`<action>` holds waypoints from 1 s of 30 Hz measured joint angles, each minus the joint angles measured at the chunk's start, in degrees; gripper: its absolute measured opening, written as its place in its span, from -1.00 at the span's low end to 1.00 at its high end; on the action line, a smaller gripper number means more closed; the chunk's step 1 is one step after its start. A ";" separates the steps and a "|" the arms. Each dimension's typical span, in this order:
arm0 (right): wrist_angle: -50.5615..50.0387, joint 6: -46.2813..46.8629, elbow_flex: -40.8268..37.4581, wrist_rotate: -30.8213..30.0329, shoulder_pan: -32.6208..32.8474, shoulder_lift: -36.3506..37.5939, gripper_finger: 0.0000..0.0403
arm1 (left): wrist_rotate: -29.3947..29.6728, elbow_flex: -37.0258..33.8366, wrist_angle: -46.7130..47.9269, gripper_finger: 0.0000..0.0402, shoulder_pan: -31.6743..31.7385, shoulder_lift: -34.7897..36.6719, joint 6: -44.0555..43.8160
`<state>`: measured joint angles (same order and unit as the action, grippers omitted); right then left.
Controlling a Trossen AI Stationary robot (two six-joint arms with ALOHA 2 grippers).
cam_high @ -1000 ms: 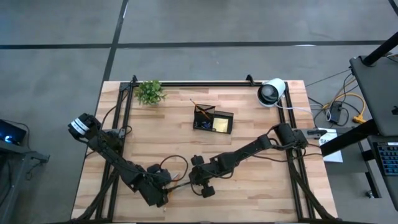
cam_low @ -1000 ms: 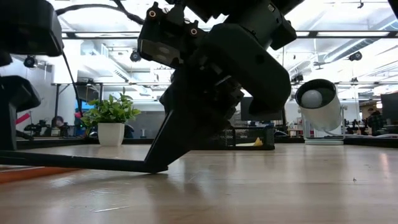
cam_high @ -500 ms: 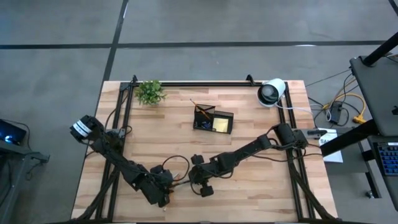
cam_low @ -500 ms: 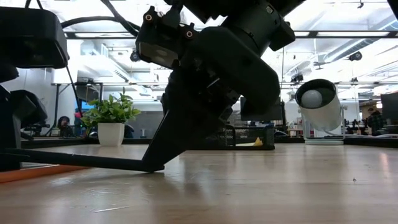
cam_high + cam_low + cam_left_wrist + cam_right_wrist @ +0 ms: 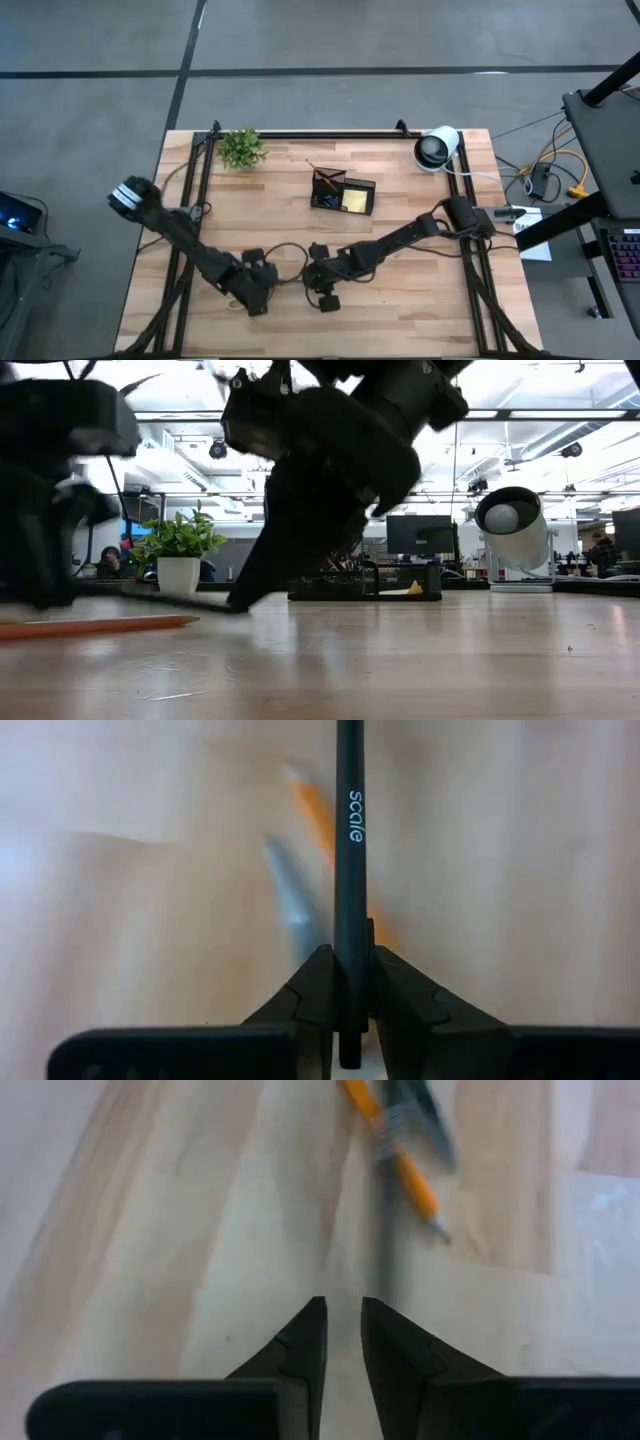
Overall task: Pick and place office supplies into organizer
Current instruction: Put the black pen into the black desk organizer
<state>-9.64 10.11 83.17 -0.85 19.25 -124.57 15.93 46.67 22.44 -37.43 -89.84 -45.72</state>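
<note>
A dark pen [image 5: 348,840] printed "scale" sticks out ahead of my left gripper [image 5: 350,970], which is shut on it near the table's front middle [image 5: 256,293]. An orange pencil [image 5: 315,815] lies flat on the wood under the pen and shows in the low view [image 5: 100,626]. My right gripper [image 5: 343,1320] stands just right of the left one [image 5: 316,278], its fingers a little apart with nothing between them. The pencil [image 5: 400,1165] and a blurred dark pen lie just beyond them. The black mesh organizer [image 5: 343,192] stands at the table's middle, toward the far side. My left gripper pinches the pen near one end [image 5: 349,935] between its two fingers. The pen runs along the fingers and points out ahead of them. In the low view the pen [image 5: 190,600] lies almost level, close over the table; whether its free end touches the wood I cannot tell.
A small green plant [image 5: 241,147] in a white pot stands at the far left and a big white lamp [image 5: 437,148] at the far right. Black frame rails [image 5: 300,134] run along the table's far, left and right edges. Bare wood lies at the front right.
My left gripper has moved a little toward the table's far edge. In the low view the orange pencil under the dark pen now lies in plain sight.
</note>
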 joint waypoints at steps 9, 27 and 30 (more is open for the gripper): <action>-10.66 10.14 1.97 -19.11 0.12 7.91 -0.67 | 7.93 7.89 33.93 -0.85 13.86 21.37 22.18; -46.99 41.03 1.34 -36.71 2.94 20.45 -0.71 | 13.47 40.30 41.44 -0.85 50.86 0.07 92.43; -50.58 45.73 0.94 -36.75 4.31 20.43 -0.71 | 14.97 44.63 41.36 -0.85 50.67 -5.46 97.28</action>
<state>-60.22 55.85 84.11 -37.60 23.56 -104.14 30.90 91.31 63.80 13.24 -95.30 51.55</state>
